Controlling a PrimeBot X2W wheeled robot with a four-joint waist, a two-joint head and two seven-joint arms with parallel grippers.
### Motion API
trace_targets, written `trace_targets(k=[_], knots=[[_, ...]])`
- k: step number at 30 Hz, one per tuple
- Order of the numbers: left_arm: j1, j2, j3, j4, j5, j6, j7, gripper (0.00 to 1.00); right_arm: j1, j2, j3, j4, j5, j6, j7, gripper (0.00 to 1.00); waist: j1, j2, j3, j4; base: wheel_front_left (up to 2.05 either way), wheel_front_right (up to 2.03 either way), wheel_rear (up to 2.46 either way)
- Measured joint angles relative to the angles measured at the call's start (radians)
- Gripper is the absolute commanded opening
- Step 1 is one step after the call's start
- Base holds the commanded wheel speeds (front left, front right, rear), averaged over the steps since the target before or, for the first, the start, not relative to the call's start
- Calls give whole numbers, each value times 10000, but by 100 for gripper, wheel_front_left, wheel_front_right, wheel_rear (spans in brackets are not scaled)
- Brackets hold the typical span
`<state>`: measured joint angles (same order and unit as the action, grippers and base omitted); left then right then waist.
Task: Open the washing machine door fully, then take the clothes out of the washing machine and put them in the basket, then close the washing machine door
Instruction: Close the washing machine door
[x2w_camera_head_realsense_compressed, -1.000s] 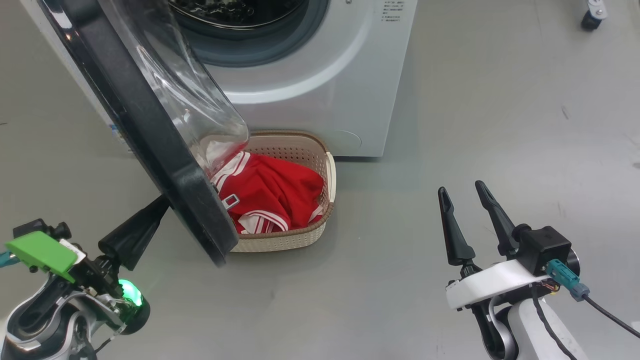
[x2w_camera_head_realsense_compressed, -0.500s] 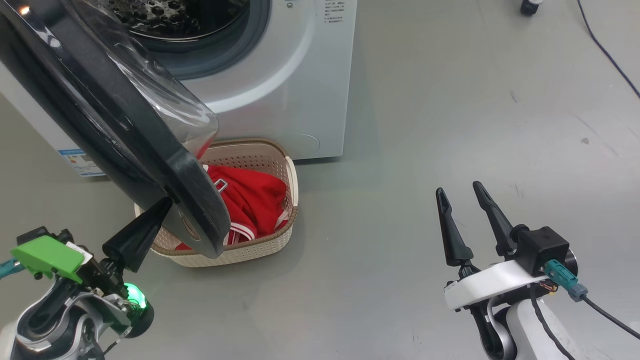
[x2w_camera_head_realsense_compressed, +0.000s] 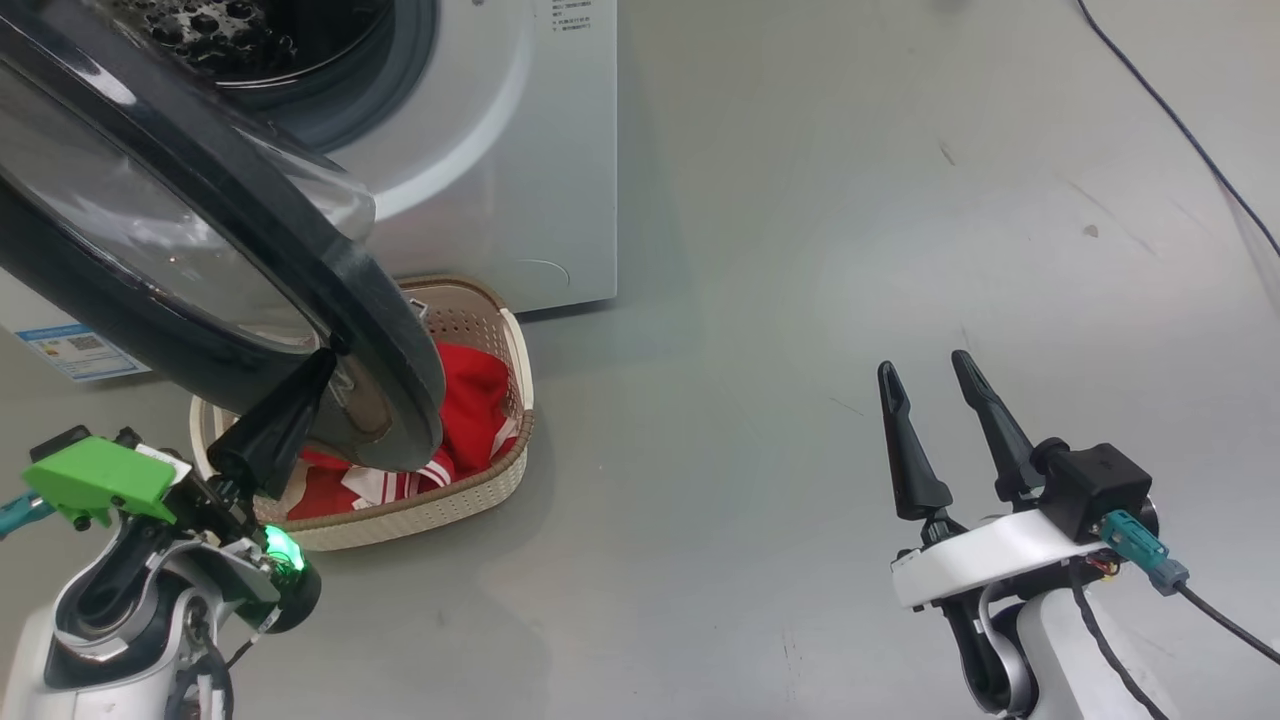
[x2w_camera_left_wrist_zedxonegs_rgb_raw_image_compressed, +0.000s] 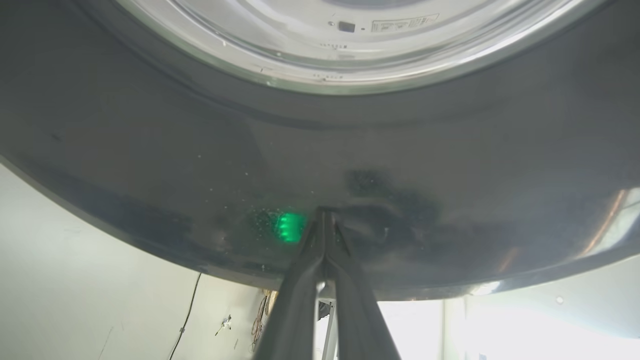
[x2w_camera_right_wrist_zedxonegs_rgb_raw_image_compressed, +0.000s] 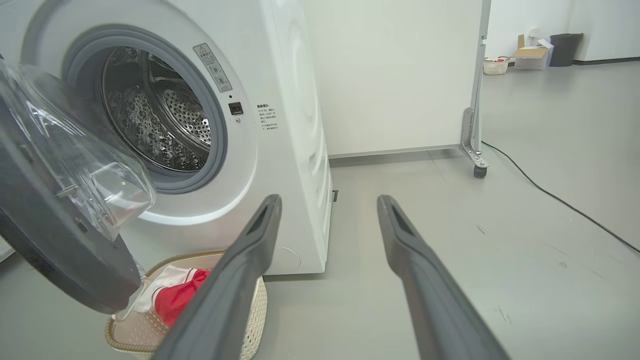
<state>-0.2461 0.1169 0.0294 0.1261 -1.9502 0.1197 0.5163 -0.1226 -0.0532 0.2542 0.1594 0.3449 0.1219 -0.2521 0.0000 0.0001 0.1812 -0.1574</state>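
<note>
One step left: closing | left gripper (x2w_camera_head_realsense_compressed: 322, 358) clenched empty, tips pressed on the washing machine door (x2w_camera_head_realsense_compressed: 170, 230) rim | right gripper (x2w_camera_head_realsense_compressed: 922, 364) splayed, idle | clothes (x2w_camera_head_realsense_compressed: 470, 390) in basket (x2w_camera_head_realsense_compressed: 420, 505) beneath door | should push steadily till the latch catches

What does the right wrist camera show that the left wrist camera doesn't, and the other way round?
Right wrist view: the washing machine, its steel drum, the basket holding the clothes, the open right gripper. Left wrist view: the shut left gripper, tips against the black rim of the washing machine door, a green glow beside them. Both: that door.
</note>
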Motion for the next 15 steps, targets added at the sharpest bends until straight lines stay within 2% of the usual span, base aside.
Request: trace_targets(k=[15], knots=[[-1008,-454,-52,869,510,-2,-1103,0,-76,40,-184,-159,270,-12,0,100,0,0,211,-450,0,0,0]])
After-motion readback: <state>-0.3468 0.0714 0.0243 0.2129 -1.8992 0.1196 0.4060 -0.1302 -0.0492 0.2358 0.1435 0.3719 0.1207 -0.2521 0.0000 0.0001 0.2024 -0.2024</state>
